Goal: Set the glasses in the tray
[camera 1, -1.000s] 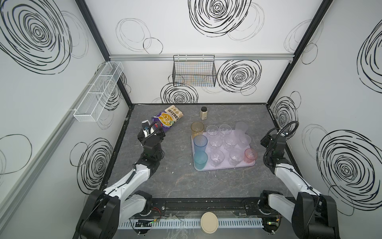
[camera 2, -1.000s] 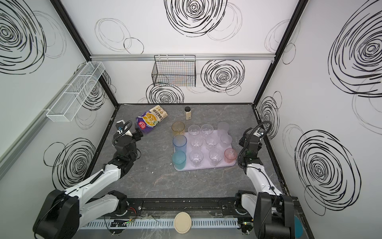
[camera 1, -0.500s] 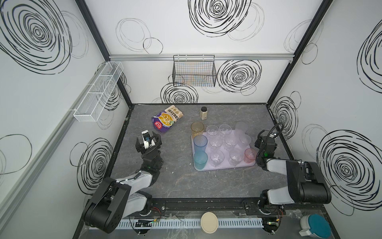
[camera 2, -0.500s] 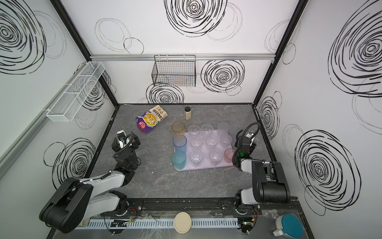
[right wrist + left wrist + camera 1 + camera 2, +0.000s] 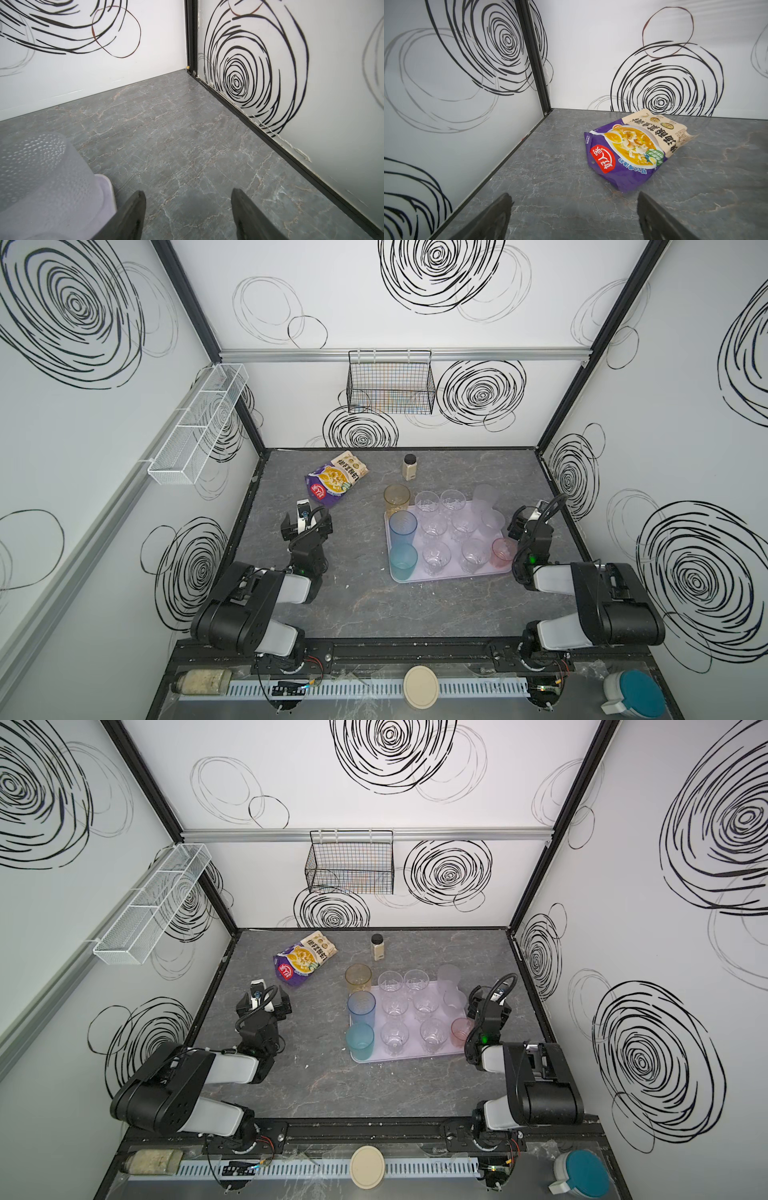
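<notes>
Your left gripper (image 5: 574,195) has its dark fingers spread, empty, over the marbled table (image 5: 550,166). Your right gripper (image 5: 188,192) is spread and empty too, beside a dimpled frosted tumbler (image 5: 41,166) cut off by the frame. The glasses (image 5: 434,526) stand upright on the smooth lavender tray (image 5: 453,574), whose long side runs left-right. You can't tell whether the amber glass (image 5: 397,498) is on it.

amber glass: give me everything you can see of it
The amber glass is a tall, see-through tumbler of plastic-looking material, upright with its mouth up, and looks empty. It stands at the far left corner of the tray, just behind the blue glass. It is unclear whether its base sits on the tray or the table. Nothing holds it.
</notes>
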